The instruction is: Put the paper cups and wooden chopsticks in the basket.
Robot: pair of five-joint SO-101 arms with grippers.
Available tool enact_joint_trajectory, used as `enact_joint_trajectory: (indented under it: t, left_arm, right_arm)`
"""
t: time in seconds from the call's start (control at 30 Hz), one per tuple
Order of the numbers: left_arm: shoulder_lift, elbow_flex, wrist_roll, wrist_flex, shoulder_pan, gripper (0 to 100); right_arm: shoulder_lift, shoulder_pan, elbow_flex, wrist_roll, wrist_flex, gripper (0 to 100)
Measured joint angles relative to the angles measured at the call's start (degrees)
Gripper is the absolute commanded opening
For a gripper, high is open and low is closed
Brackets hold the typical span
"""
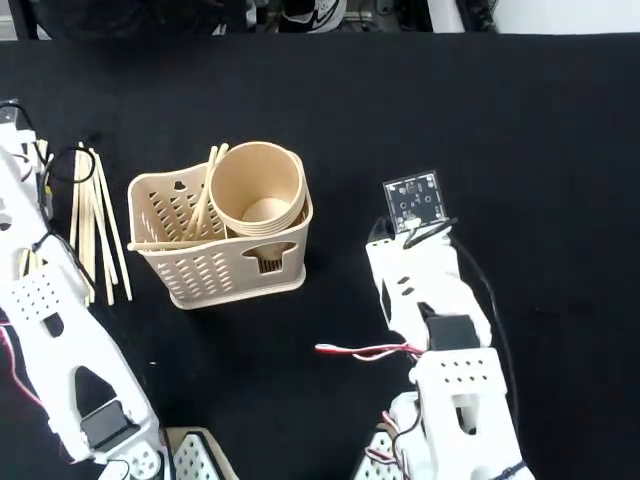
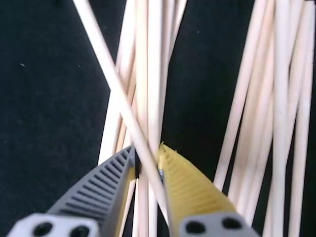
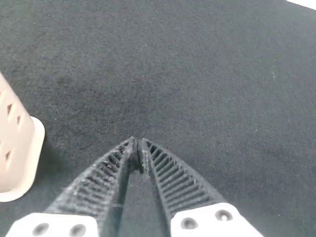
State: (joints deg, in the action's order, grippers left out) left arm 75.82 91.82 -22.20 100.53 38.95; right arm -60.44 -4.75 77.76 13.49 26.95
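One chopstick, seemingly slantwise, in left pincer.

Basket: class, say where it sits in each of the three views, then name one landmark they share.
High view: basket left of centre, paper cups inside.
Right wrist view: its pale corner at the picture's edge, beside the right tool.
Left wrist view: left tool gripping one of the loose chopsticks, which lie beside the basket in the high view.
Shared landmark: black cloth.
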Motion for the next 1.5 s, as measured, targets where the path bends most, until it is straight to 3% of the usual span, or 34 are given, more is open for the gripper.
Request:
enact_joint_trajectory:
  t: [0.23, 0.57, 0.83, 1.03, 1.5]
  left_arm:
    - [-7.65, -9.49, 5.45, 0.0, 0.0, 3]
    - [-38.15, -37.27, 7.38, 0.0, 0.0, 3]
    - [-57.93, -51.87, 7.38, -2.2, -6.15, 3]
    - [-69.54, -66.64, 11.87, -13.36, -8.18, 3]
    - [-108.13, -115.87, 15.74, -52.13, -11.6, 3]
  right_arm:
    - [0.0, 0.0, 0.0, 0.0, 0.0, 1.3]
    - [0.0, 0.0, 0.0, 0.0, 0.0, 1.3]
    - [0.0, 0.0, 0.0, 0.0, 0.0, 1.3]
    - [0.0, 0.0, 0.0, 0.0, 0.0, 1.3]
    - [0.0, 0.0, 0.0, 0.0, 0.0, 1.3]
